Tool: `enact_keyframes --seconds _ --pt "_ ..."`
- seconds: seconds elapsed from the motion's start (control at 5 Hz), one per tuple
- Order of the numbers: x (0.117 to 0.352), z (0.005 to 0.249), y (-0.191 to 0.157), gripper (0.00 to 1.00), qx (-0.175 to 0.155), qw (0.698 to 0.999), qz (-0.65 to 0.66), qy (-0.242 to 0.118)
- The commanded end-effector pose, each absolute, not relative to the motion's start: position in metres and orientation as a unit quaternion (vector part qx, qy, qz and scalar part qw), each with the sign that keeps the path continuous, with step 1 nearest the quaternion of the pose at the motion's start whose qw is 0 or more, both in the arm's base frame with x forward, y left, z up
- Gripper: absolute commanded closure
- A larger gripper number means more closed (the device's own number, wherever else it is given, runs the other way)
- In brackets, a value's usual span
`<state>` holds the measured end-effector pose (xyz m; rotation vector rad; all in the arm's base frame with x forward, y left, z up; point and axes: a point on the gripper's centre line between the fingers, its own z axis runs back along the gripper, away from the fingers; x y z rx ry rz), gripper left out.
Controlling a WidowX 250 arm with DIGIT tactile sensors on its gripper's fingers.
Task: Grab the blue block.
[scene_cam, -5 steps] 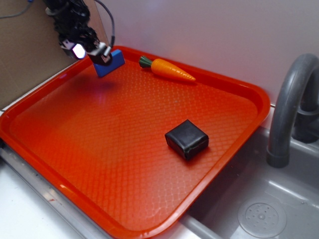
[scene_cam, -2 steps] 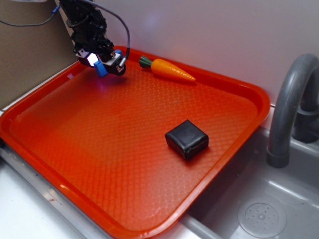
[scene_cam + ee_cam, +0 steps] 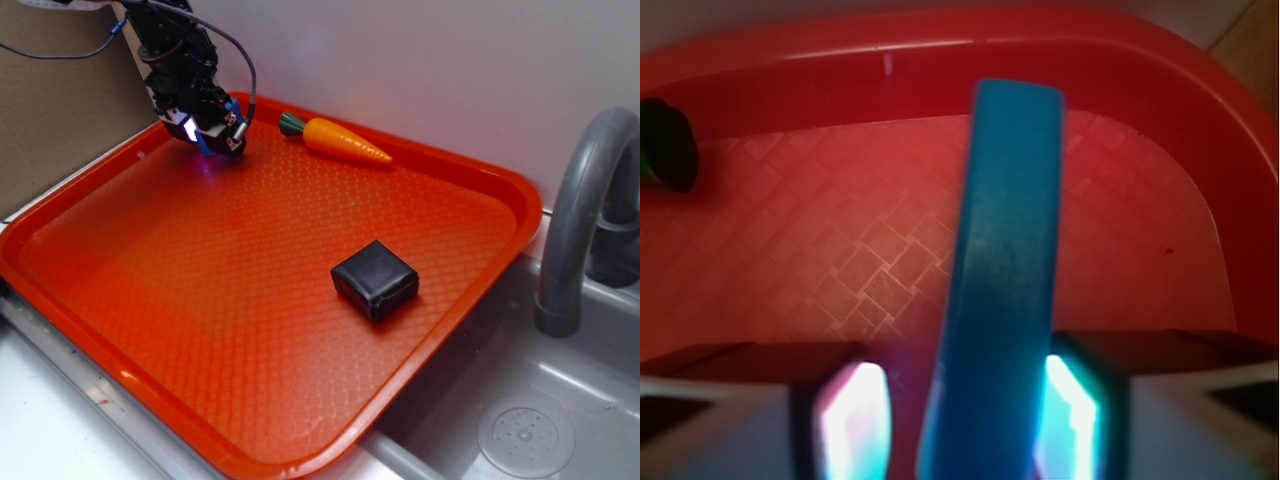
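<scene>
The blue block [image 3: 1005, 270] stands on edge at the far left corner of the red tray [image 3: 200, 320], running up the middle of the wrist view. My gripper [image 3: 212, 134] is down over it, and only a sliver of the blue block [image 3: 204, 142] shows in the exterior view. The gripper [image 3: 965, 425] is open and straddles the block. The right finger [image 3: 1077, 410] lies against its side. A strip of tray shows between the block and the left finger [image 3: 853, 425].
An orange carrot [image 3: 338, 141] lies by the tray's far rim, right of the gripper; its green top [image 3: 665, 145] shows at the wrist view's left edge. A glossy black cube [image 3: 375, 279] sits mid-right. A grey faucet [image 3: 575, 220] and sink [image 3: 520, 410] are at right.
The gripper swung right from beside the block to over it, then dropped lower around it. The block has gone from lying in plain sight to being mostly covered by the fingers.
</scene>
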<state>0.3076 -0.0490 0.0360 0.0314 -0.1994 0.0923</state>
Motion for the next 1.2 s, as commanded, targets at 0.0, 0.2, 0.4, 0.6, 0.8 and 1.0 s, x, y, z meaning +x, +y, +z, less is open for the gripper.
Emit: enact_keyframes --seconds 0.0,0.2,0.4,0.6,0.8,1.0 --pt "0.316 0.068 -0.050 1.00 0.057 0.993 0.037 -0.097" --pt "0.299 0.101 -0.063 1.00 0.059 0.995 0.033 -0.070" --pt "0.269 0.141 -0.072 1.00 0.043 0.997 0.031 -0.055" --pt "0.240 0.168 -0.080 1.00 0.030 0.997 0.033 -0.070" --pt "0.208 0.203 -0.079 1.00 0.002 0.998 0.016 -0.067" --pt "0.177 0.224 -0.075 1.00 0.005 0.996 0.003 -0.088"
